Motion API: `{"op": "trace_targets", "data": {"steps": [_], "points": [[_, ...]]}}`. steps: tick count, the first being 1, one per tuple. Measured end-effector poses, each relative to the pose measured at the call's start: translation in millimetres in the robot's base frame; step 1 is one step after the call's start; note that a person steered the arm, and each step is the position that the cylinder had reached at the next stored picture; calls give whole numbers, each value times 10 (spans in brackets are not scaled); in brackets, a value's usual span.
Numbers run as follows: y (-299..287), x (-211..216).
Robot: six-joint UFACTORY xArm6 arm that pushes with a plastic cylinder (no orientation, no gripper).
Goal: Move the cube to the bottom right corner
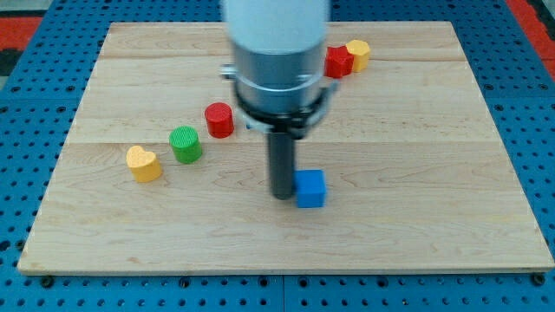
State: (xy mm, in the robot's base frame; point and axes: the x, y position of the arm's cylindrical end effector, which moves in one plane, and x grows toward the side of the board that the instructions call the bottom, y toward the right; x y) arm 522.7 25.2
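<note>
Pale wooden worktop (434, 173): rectangular board, plank seams running across, lying on a blue perforated base (538, 104).

Arm housing (276, 52): white upper shell over a grey metal cylinder, blurred, covering the upper middle of the board.

Dark straight rod: hangs from the housing; my tip (283, 196) rests on the board, touching the left face of the blue cube. No pincer is fitted, so no jaw state applies.

Blue cube (310, 189): just below board centre, immediately on the view's right of my tip, well apart from the bottom right corner.

Red star-like block (339, 61): near the view's top, partly behind the housing, touching the yellow block (357, 53) on its right.

Green ribbed cylinder (185, 144): left of centre.

Red cylinder (219, 120): just up and right of the green one.

Yellow heart-shaped block (144, 163): farthest left, near the green cylinder.
</note>
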Motion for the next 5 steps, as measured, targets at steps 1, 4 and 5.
{"op": "trace_targets", "data": {"steps": [1,4,5], "points": [[475,-59],[1093,-238],[1259,-319]]}}
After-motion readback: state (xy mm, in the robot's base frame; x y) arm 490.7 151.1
